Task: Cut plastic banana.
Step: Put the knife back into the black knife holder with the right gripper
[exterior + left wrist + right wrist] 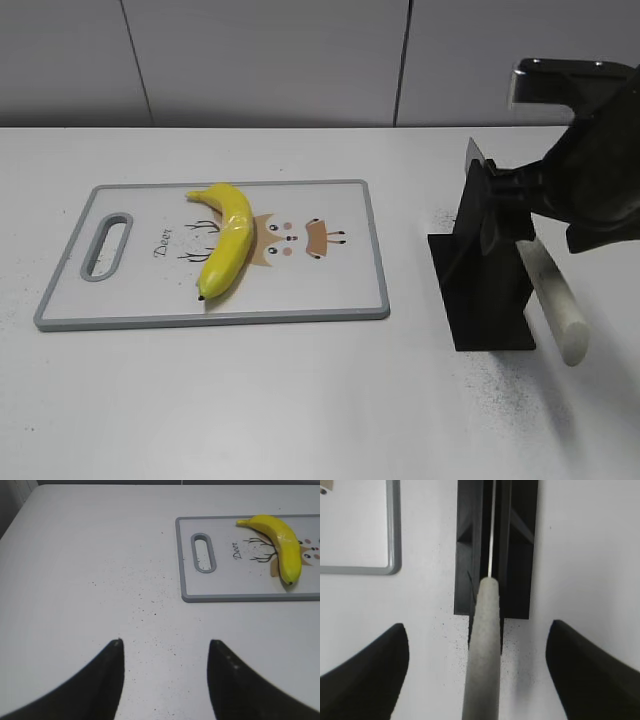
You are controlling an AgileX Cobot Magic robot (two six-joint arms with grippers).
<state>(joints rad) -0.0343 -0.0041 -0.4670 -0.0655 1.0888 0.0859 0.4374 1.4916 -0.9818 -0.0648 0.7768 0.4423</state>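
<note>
The yellow plastic banana (227, 238) lies on the grey-rimmed cutting board (375, 260), near its middle; it also shows in the left wrist view (281, 541). The knife stands in a black holder (480, 280), its white handle (555, 300) sticking out toward the front right. In the right wrist view the handle (484, 650) runs between my right gripper's (477, 635) open fingers, which are wide apart and do not touch it. My left gripper (165, 647) is open and empty over bare table, left of the board (183, 560). It is out of the exterior view.
The board has a handle slot (108, 244) at its left end and a deer drawing. A corner of the board shows in the right wrist view (390, 565). Dark specks dot the white table round the holder. A grey wall stands behind.
</note>
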